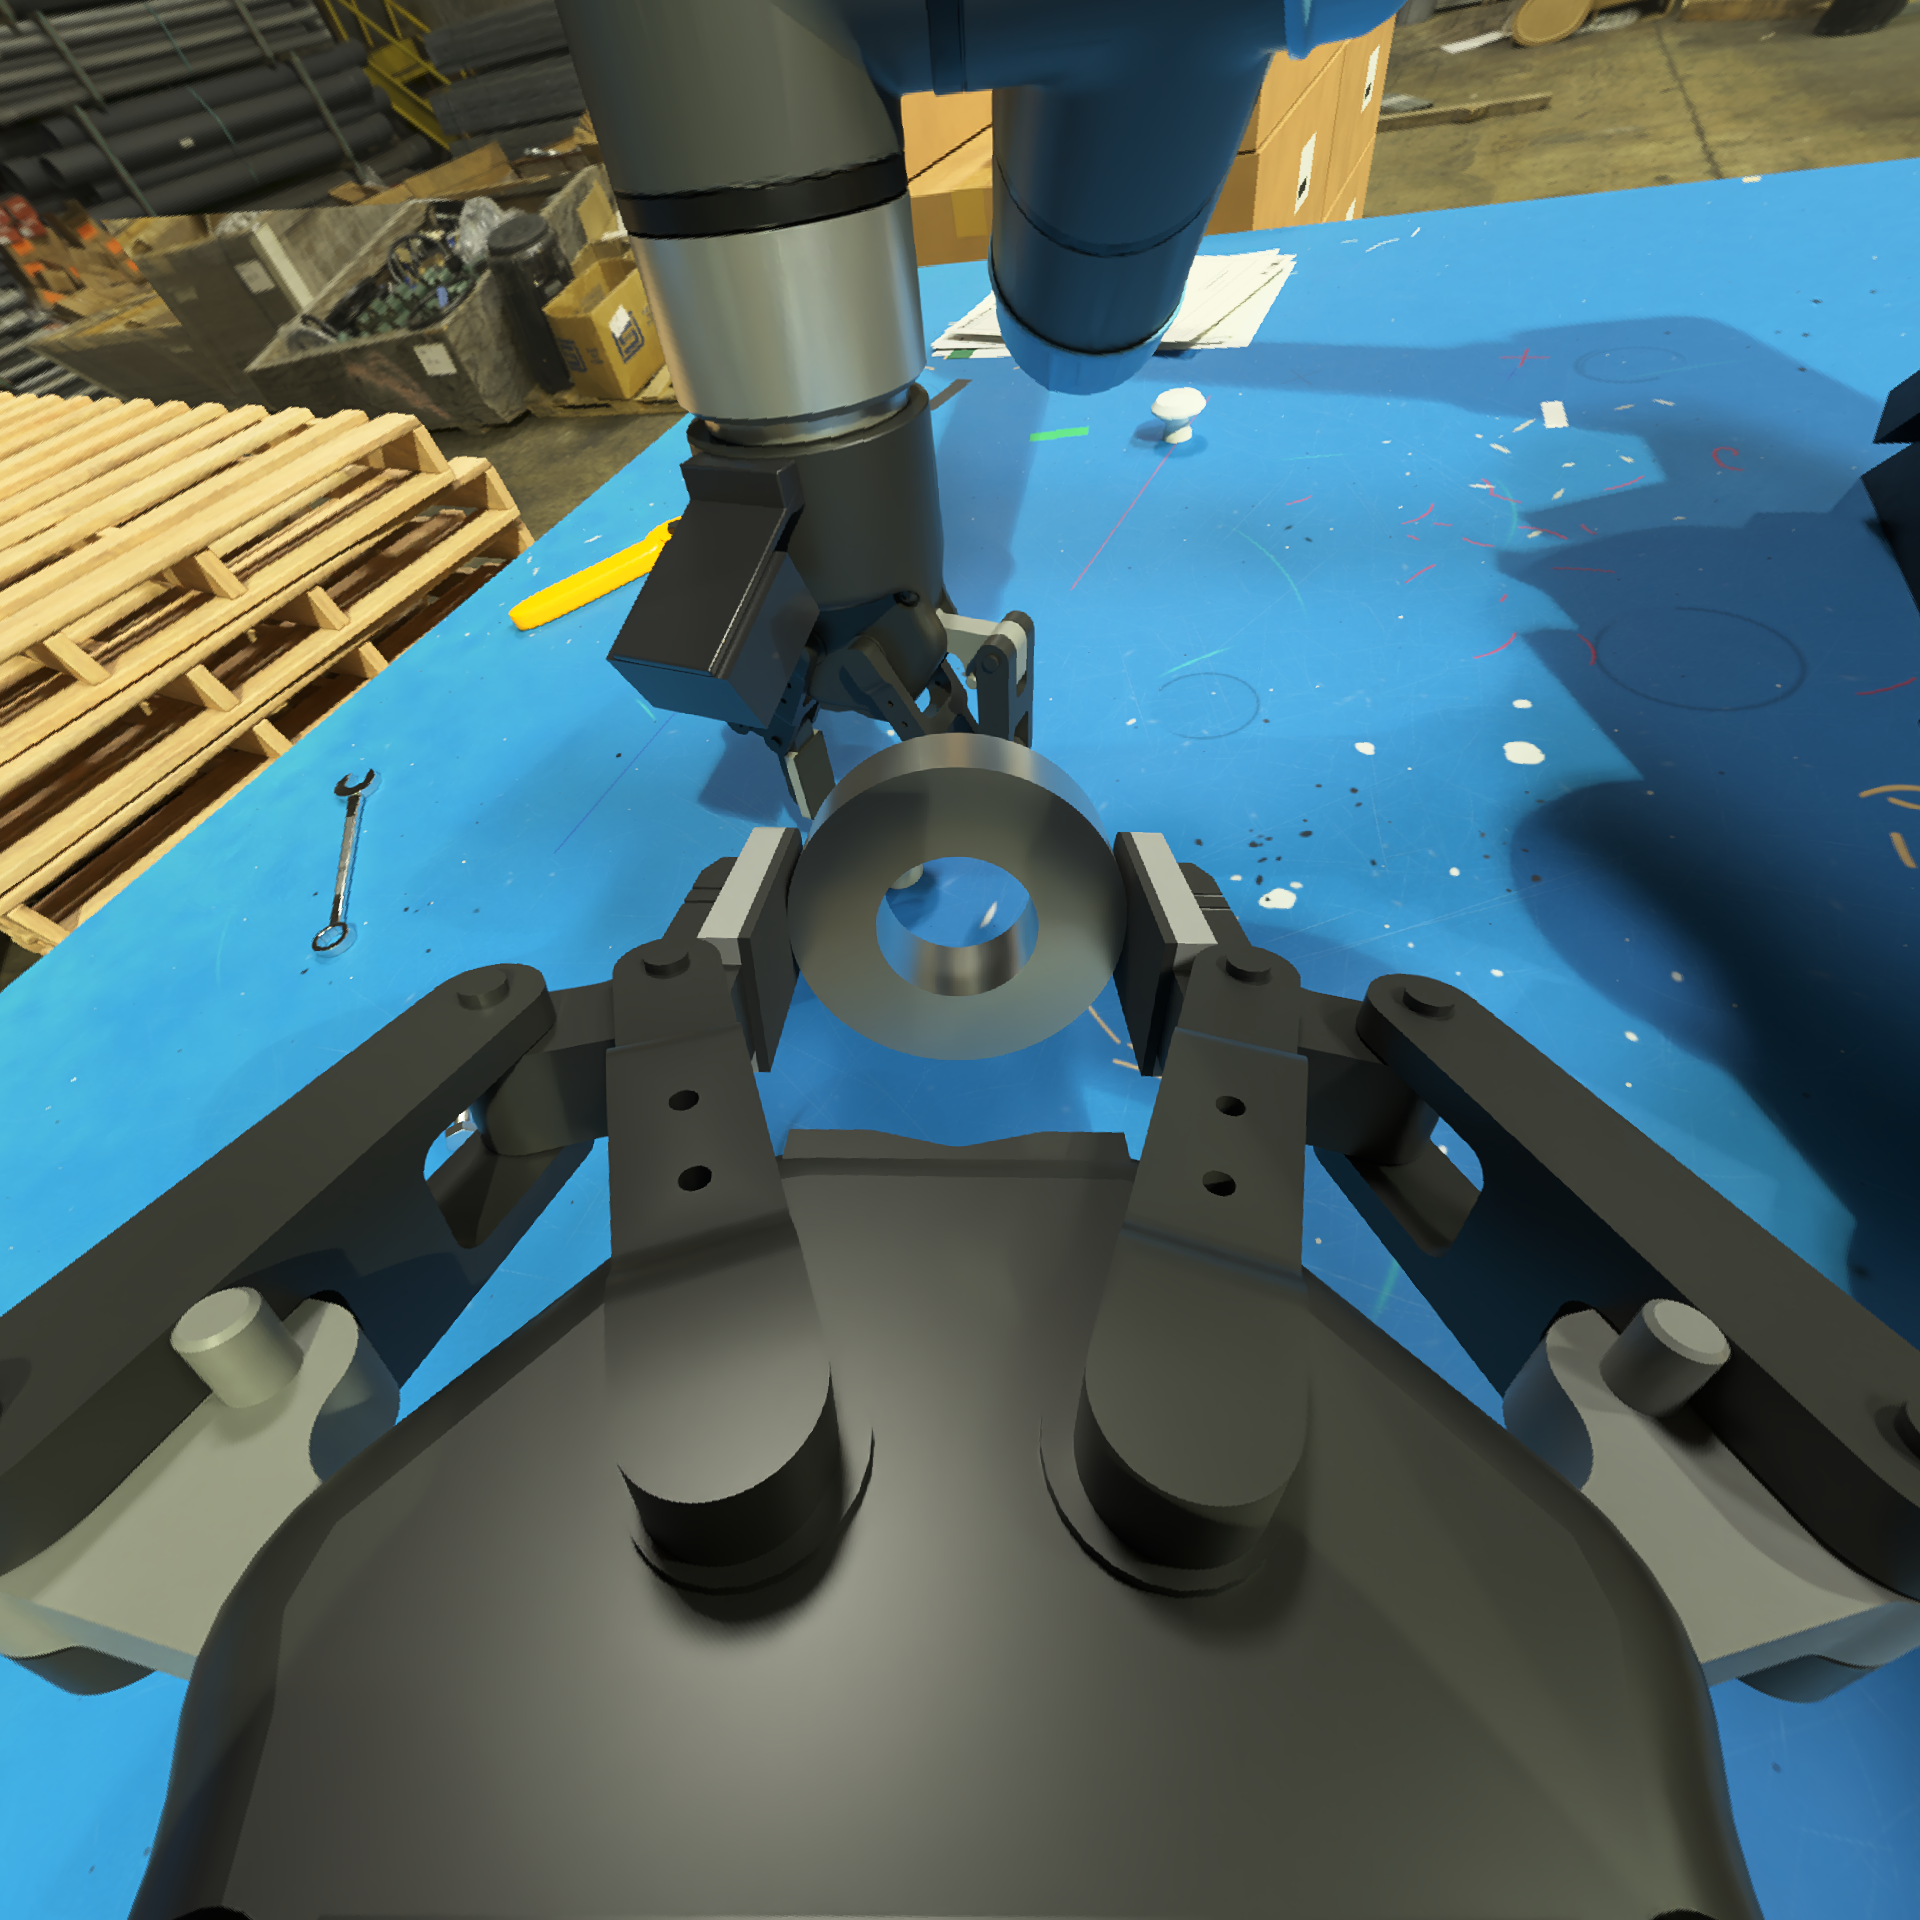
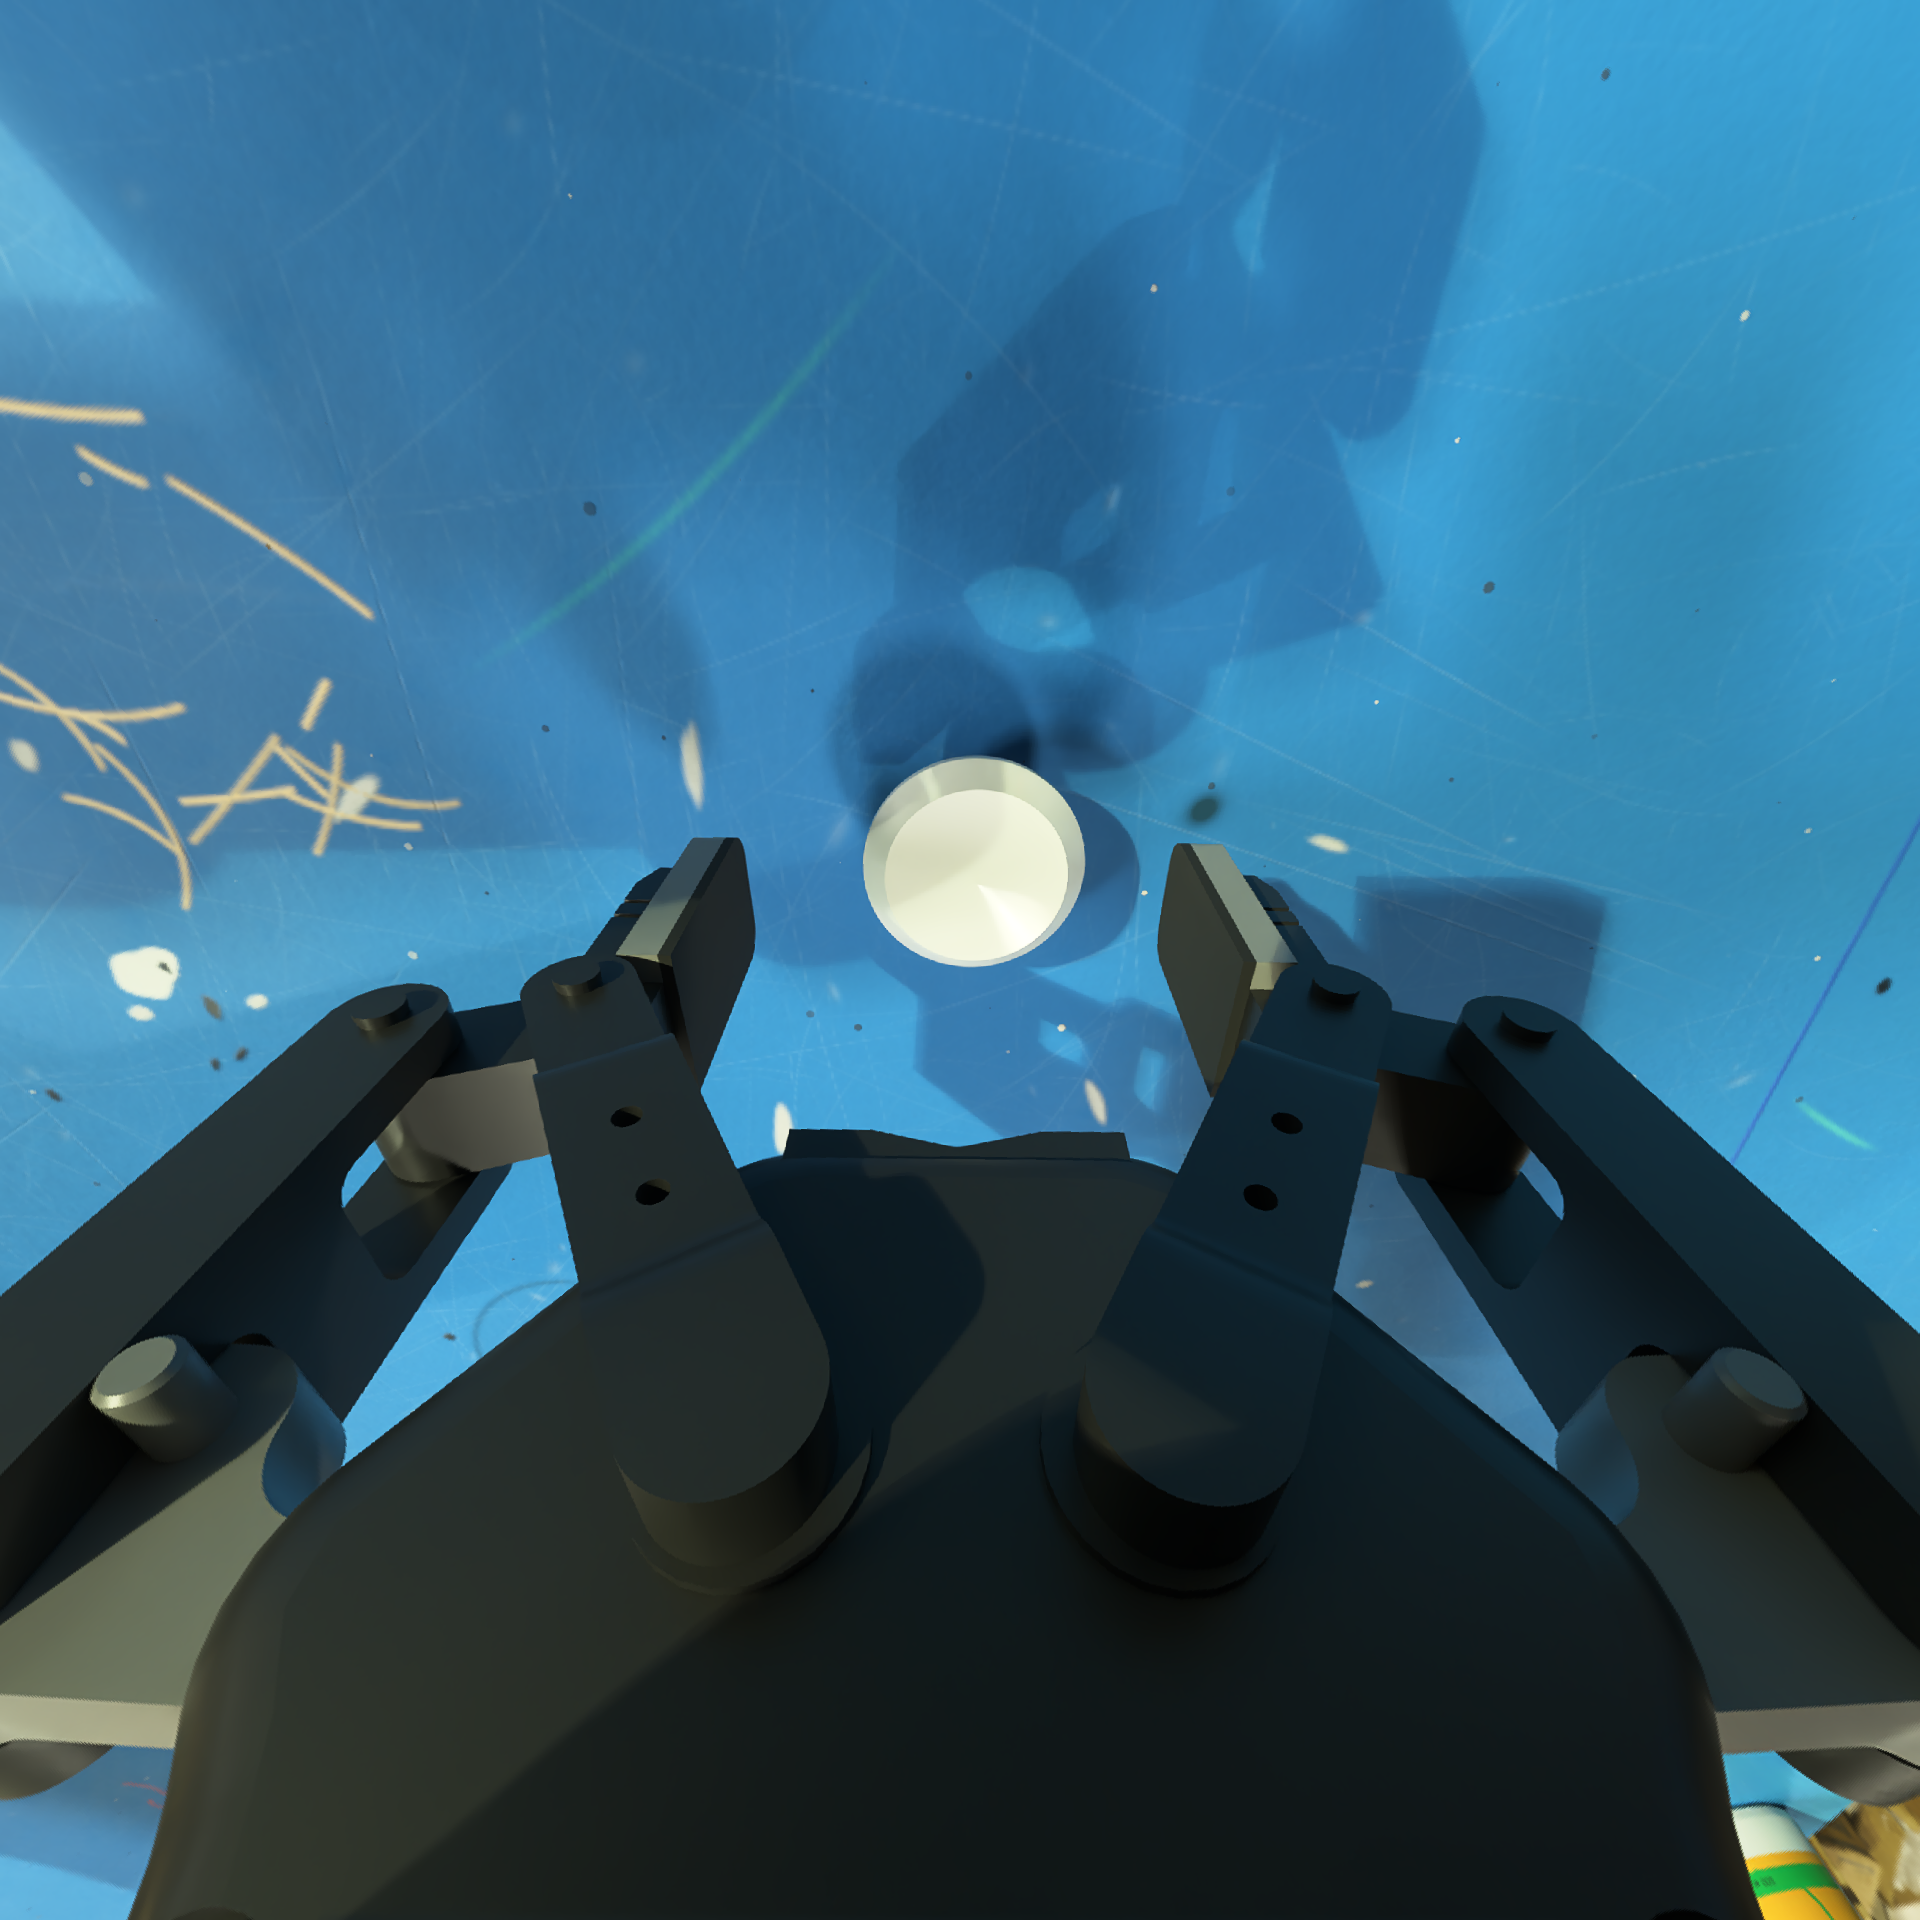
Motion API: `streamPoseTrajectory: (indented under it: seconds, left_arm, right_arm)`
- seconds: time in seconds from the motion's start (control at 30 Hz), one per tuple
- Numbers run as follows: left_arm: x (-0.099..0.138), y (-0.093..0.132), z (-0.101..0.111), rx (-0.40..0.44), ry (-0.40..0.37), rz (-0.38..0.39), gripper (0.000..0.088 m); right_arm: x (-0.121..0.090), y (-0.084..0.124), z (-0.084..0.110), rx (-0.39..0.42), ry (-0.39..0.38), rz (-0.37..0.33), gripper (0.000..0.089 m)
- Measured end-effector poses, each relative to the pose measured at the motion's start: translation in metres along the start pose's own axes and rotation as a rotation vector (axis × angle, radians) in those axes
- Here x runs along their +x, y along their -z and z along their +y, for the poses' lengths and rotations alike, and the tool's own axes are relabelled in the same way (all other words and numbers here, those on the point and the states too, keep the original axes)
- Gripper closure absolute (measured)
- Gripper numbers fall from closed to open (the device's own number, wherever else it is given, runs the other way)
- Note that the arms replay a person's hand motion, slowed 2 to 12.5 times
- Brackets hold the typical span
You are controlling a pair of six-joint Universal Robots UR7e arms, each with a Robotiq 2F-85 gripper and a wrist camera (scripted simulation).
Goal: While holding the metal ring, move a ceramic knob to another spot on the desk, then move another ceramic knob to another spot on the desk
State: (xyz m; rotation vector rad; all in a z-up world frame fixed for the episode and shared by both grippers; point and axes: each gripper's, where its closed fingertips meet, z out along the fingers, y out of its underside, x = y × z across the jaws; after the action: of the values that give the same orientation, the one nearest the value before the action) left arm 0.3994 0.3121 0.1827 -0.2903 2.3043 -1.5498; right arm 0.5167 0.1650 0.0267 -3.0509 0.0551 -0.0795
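My left gripper (image 1: pixel 954 914) is shut on the grey metal ring (image 1: pixel 831 935) and holds it upright above the blue desk (image 1: pixel 1351 644). My right gripper (image 2: pixel 956 883) is open and points down over a white ceramic knob (image 2: pixel 971 860), which stands on the desk between and below its fingertips. In the left wrist view the right gripper (image 1: pixel 914 717) hangs just behind the ring, and a bit of that knob (image 1: pixel 909 878) shows through the ring's hole. A second white knob (image 1: pixel 1179 410) stands farther back on the desk.
A small wrench (image 1: pixel 348 857) and a yellow tool (image 1: pixel 592 587) lie near the desk's left edge, with wooden pallets (image 1: pixel 208 582) beyond it. Papers (image 1: pixel 1226 301) lie at the back. A dark object (image 1: pixel 1896 457) stands at the right edge. A bottle (image 2: pixel 1782 1870) shows at the bottom right.
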Motion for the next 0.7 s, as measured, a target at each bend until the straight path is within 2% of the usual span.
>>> streamPoseTrajectory:
  seconds: [0.33,0.43,0.57,0.7]
  left_arm:
    - [0.001,-0.001,0.0,-0.001,0.0,0.004,0.0363]
    - [0.001,-0.001,0.0,-0.002,-0.002,0.004,0.0363]
    - [0.002,-0.002,0.0,-0.003,-0.004,0.004,0.0363]
    - [0.002,-0.002,0.0,-0.003,-0.006,0.005,0.0363]
  right_arm:
    - [0.002,-0.009,-0.001,-0.008,-0.012,-0.016,0.0243]
    - [0.004,-0.013,0.0,-0.025,-0.019,-0.011,0.0293]
    - [0.004,-0.016,0.003,-0.058,-0.036,-0.008,0.0493]
    - [0.004,-0.016,0.004,-0.078,-0.06,-0.008,0.0493]
